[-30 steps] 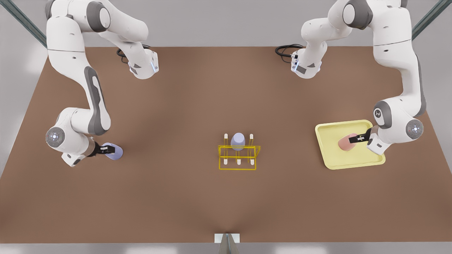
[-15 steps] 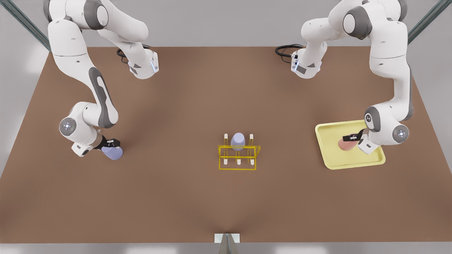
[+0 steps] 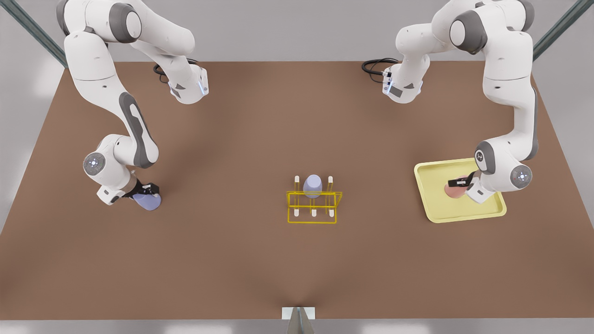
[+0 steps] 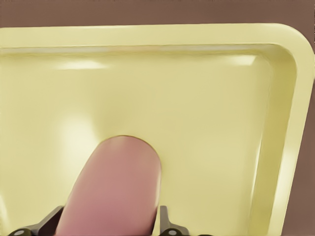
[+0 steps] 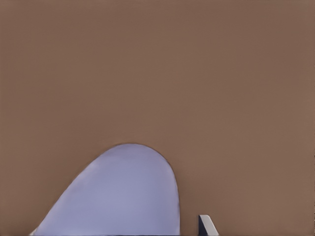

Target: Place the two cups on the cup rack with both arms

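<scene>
My left gripper [image 3: 459,183] was down over the pale-yellow tray [image 3: 434,211], near the table's [image 3: 260,269] edge on the front view's right. Its fingers [image 4: 165,223] were clamped on either side of the salmon pink cup [image 4: 115,189], which was in the tray's middle. That arm was folded hard, elbow high, wrist bent low and sideways toward the cup.

My right gripper [image 3: 147,190] was by the opposite table edge, on the front view's left, sitting right on the lavender cup [image 3: 147,201] that I was grabbing; couldn't tell how tight the fingers were. Same folded pose, forearm angled down.

The yellow cup rack [image 3: 313,206] was mid-table, with another lavender cup [image 3: 313,186] upside down on a back peg.
</scene>
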Tool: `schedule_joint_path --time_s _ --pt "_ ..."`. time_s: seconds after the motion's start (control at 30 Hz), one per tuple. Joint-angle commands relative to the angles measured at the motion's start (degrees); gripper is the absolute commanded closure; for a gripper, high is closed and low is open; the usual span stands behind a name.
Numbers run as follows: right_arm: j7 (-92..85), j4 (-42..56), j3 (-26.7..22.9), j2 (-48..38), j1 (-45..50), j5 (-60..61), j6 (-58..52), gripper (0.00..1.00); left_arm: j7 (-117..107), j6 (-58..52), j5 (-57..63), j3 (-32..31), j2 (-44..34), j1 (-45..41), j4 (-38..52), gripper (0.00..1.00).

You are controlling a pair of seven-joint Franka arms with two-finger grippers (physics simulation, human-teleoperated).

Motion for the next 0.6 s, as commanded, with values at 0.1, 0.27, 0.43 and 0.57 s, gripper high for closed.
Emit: schedule_joint_path --time_s 0.1,0.27,0.43,0.57 --pt "-1.0 -0.3 0.4 -0.2 -0.6 0.7 0.4 0.06 1.5 2.0 0.1 -0.1 0.0 0.0 0.3 0.11" --pt "-1.2 -0.7 1.4 -1.5 -0.5 1.6 -0.2 0.06 1.5 3.8 -0.1 -0.1 0.4 -0.4 0.3 0.11" --pt "-1.3 -0.7 2.1 -1.4 -0.5 1.7 -0.1 0.09 1.4 4.1 -0.2 -0.1 0.7 -0.3 0.4 0.14" --pt "-1.3 -0.7 2.2 -0.9 -0.4 1.7 -0.1 0.13 1.2 3.4 -0.3 -0.2 0.4 -0.6 0.4 0.15"
